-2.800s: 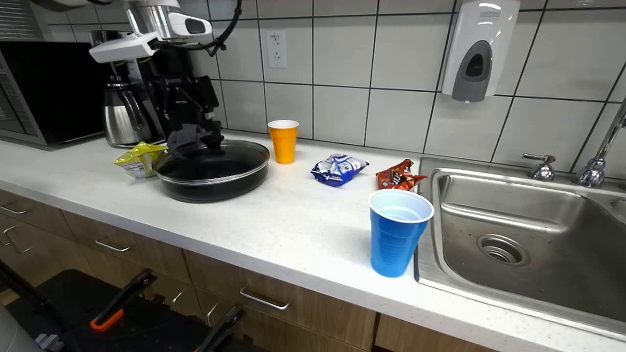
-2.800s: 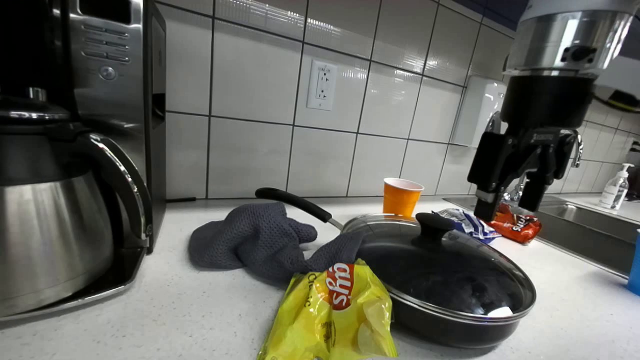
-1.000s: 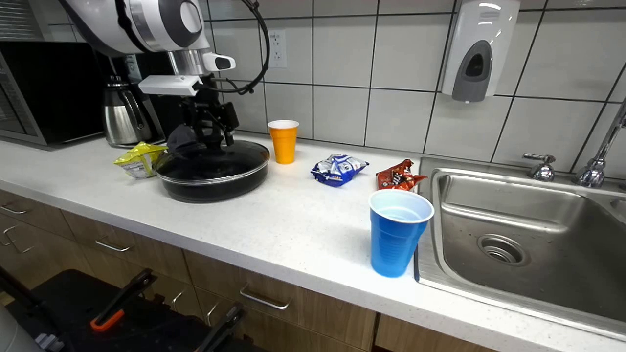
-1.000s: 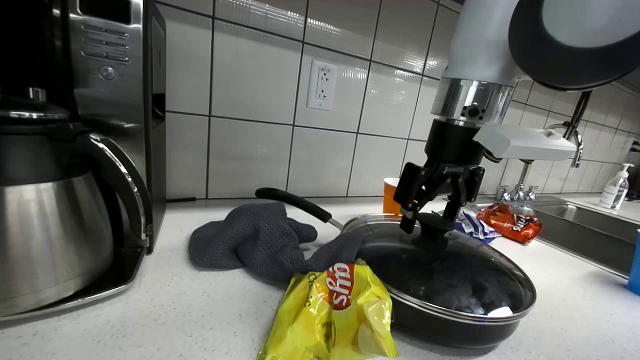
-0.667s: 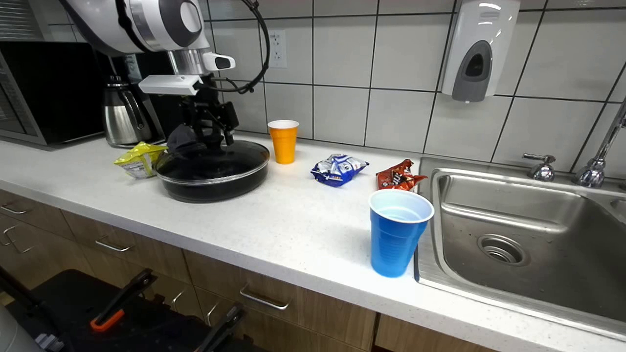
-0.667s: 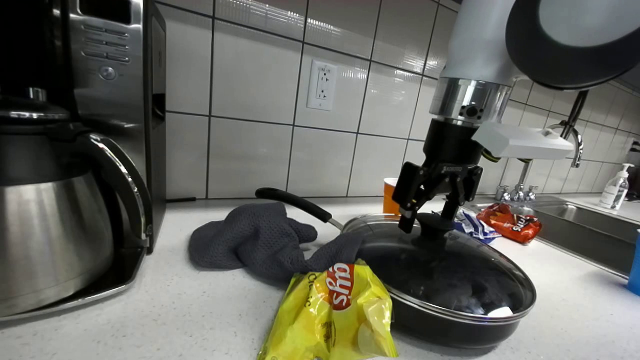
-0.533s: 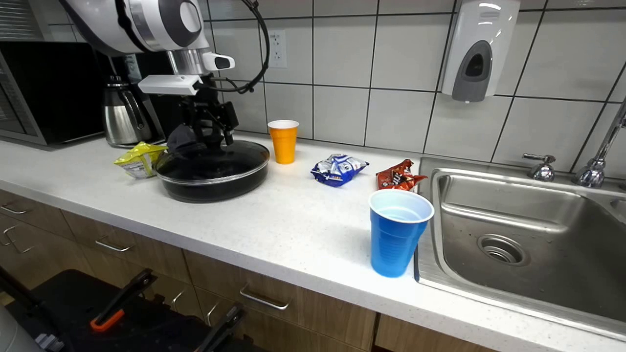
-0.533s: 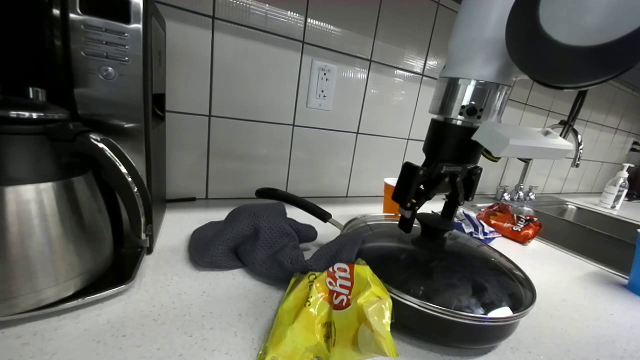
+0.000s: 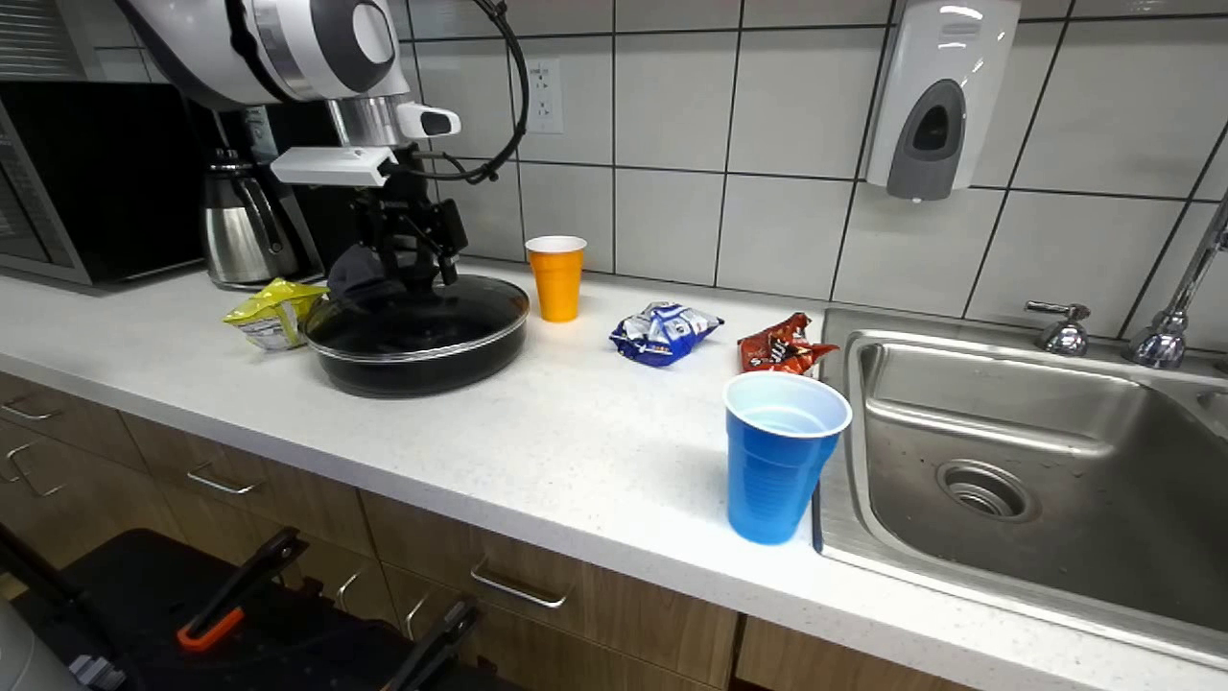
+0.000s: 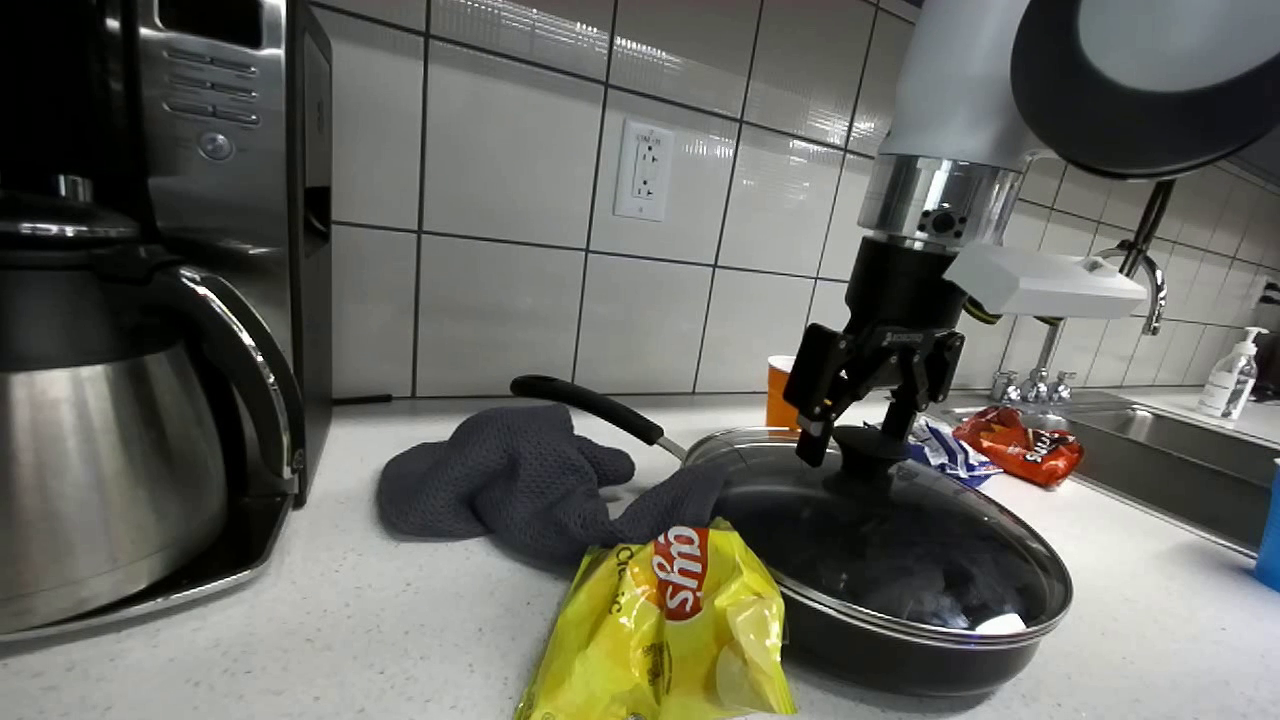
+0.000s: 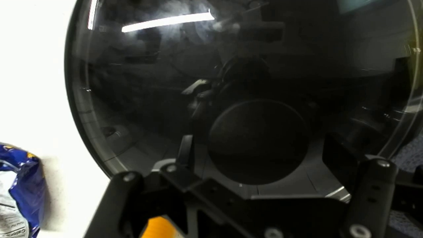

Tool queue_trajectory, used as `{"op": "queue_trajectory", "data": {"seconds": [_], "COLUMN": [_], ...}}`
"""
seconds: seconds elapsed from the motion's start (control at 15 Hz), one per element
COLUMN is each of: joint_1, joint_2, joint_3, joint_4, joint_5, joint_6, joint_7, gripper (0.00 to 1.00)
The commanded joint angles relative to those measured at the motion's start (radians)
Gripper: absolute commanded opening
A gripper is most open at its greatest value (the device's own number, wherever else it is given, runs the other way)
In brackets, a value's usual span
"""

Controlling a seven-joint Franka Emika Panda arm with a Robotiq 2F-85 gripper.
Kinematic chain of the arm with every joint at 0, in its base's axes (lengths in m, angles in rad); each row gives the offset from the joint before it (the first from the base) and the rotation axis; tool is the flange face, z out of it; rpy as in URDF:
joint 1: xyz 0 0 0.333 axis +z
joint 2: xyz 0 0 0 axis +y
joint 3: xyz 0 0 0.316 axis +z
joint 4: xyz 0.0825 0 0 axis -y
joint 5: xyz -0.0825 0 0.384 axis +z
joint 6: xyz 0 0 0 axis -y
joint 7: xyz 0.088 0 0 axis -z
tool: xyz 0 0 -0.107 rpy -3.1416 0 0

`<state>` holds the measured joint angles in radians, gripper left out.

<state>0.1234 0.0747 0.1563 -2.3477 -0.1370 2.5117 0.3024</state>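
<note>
A black pan (image 10: 900, 660) with a glass lid (image 10: 960, 560) stands on the counter. The lid has a round black knob (image 11: 257, 142) at its middle. My gripper (image 10: 855, 440) points down over the lid, with its fingers on either side of the knob. In the wrist view the gripper (image 11: 258, 145) is open, with a gap between each finger and the knob's edge. The pan handle (image 10: 590, 400) points toward the back wall. A dark grey cloth (image 10: 520, 490) lies beside the pan and touches its rim. A yellow chip bag (image 10: 660, 620) lies against the pan's near side.
An orange cup (image 9: 556, 283) stands behind the pan. A blue chip bag (image 9: 664, 333), a red chip bag (image 9: 782, 344) and a blue cup (image 9: 775, 470) lie or stand toward the steel sink (image 9: 883, 528). A coffee maker with a steel carafe (image 10: 100, 480) stands near the tiled wall.
Since the oldest frames my open gripper has moved across the lid to the knob, its fingers now around it. Over the last second it has hardly moved. The pan and lid have stayed put.
</note>
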Motion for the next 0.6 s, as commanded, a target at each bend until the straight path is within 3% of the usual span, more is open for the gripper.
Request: {"op": "queue_trajectory", "data": {"seconds": [0.0,0.53], "joint_1": [0.013,0.01], "joint_2": [-0.001,-0.014], "joint_3": [-0.013,-0.022], "joint_4": [0.001,-0.017], "joint_5": [0.003,0.011], "joint_6": [-0.002,0.013], "joint_7": [-0.004,0.0], "gripper": [1.0,1.0]}}
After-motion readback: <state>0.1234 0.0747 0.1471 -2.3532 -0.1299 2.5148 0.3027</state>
